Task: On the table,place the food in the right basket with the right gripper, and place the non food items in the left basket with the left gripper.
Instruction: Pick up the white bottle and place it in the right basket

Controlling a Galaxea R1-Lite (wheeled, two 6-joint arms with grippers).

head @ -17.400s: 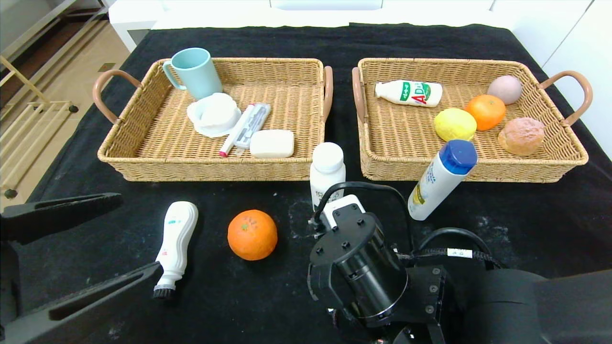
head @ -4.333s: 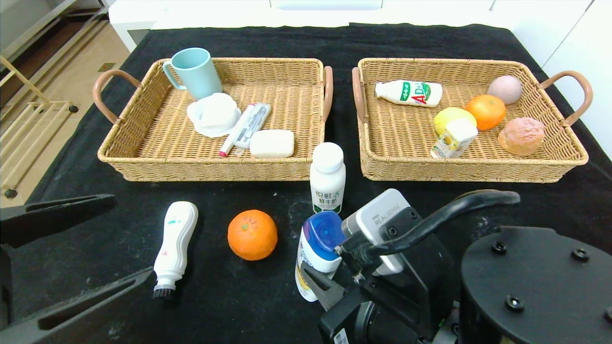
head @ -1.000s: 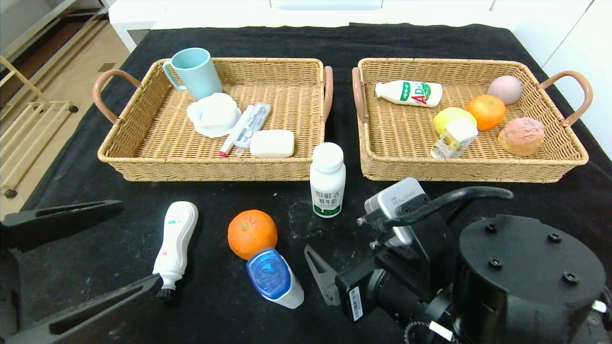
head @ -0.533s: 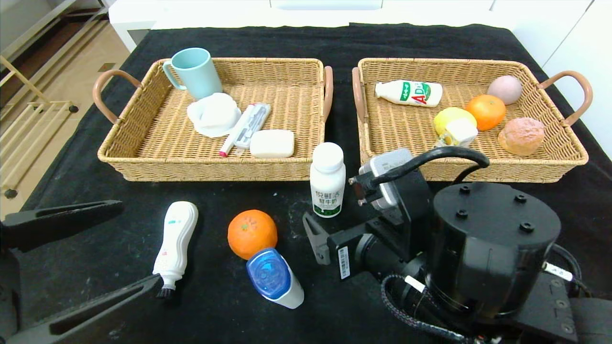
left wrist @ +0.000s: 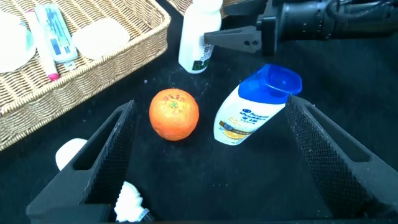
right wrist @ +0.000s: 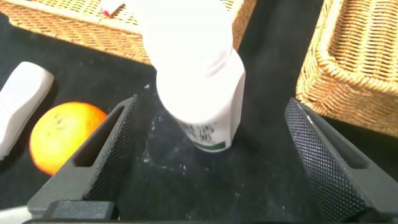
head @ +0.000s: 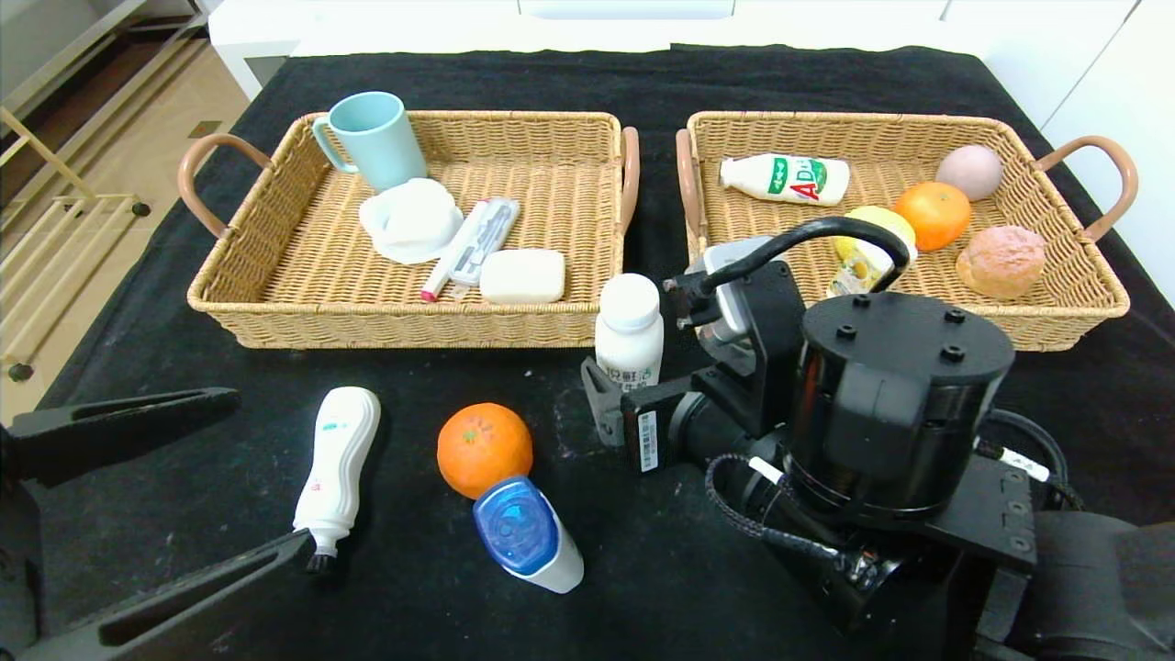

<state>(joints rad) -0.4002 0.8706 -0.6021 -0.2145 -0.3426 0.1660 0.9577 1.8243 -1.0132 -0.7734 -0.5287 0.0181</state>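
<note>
A white milk bottle [head: 629,329] with a green label stands on the table [head: 229,229] between the two baskets. My right gripper [right wrist: 208,155] is open just short of it, fingers low on either side; one finger [head: 598,404] shows beside the bottle's base. An orange [head: 484,450] sits close to the standing blue-capped bottle [head: 526,534]. The wavy brush-tipped bottle [head: 336,459] lies further left. My left gripper [left wrist: 214,168] waits open at the near left, facing the orange [left wrist: 175,114] and the blue-capped bottle [left wrist: 255,102].
The right basket [head: 1083,303] holds a lemon [head: 872,220], a juice carton [head: 854,268], another orange [head: 932,213], a lying milk bottle [head: 785,177], an egg and a bun. The left basket [head: 275,317] holds a mug, soap, pens and a white dish.
My right arm has moved forward and left, bringing its open fingers up to the standing milk bottle. The blue-capped bottle, orange and left arm have stayed put.
</note>
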